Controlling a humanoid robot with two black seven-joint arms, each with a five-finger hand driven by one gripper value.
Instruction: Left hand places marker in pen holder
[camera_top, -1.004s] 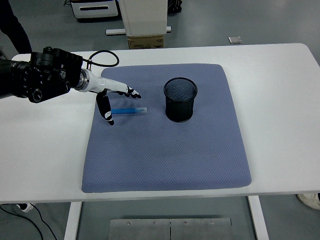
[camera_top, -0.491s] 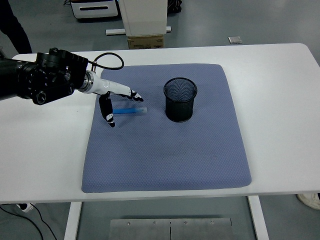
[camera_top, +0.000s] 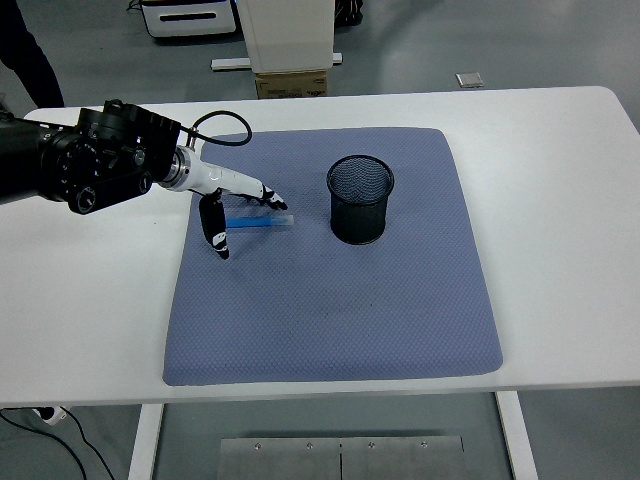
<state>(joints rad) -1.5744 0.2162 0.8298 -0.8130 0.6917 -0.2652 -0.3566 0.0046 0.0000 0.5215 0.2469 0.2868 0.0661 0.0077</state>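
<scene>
Since a second ago the left hand (camera_top: 238, 205) has slid rightward and lower, closing over the marker's left end.

Left of frame centre, the blue marker (camera_top: 258, 222) lies flat on the grey-blue mat (camera_top: 330, 300), pointing left to right, well apart from the black mesh pen holder (camera_top: 360, 199), which stands upright on the mat just right of it. Fingers spread and grasping nothing, the hand straddles the marker: its upper fingers (camera_top: 272, 198) reach above it, and one finger (camera_top: 215, 232) hangs below. Beneath the mat, the white worktop (camera_top: 560, 200) spans the frame's width.
</scene>
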